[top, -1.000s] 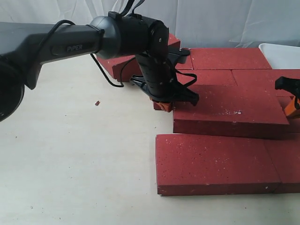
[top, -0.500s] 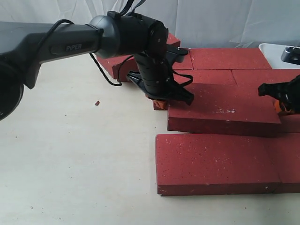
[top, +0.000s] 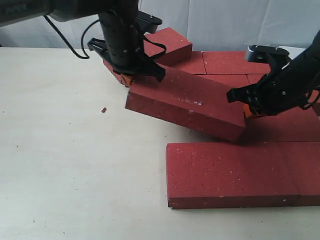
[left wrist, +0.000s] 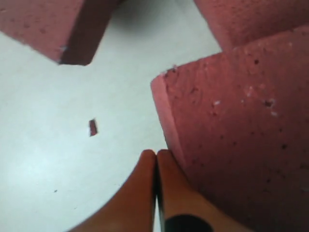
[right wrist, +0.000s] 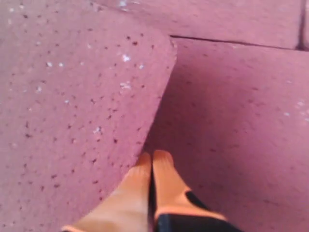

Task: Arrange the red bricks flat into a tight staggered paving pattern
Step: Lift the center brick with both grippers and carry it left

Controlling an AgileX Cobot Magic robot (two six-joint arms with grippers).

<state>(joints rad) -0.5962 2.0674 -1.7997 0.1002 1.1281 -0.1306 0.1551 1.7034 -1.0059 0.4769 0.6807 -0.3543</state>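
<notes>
No lettering, label or number is legible anywhere.

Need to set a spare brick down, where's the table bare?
Bare table left of the front bricks, apart from one small chip. The back is crowded: tilted brick, left gripper, right gripper, back bricks.

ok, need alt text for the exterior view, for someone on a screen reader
A red brick sits tilted between two robot arms, its left end raised. The left end effector is at the high end and the right end effector at the low end. Other bricks lie flat in front of and behind it on a pale table.
</notes>
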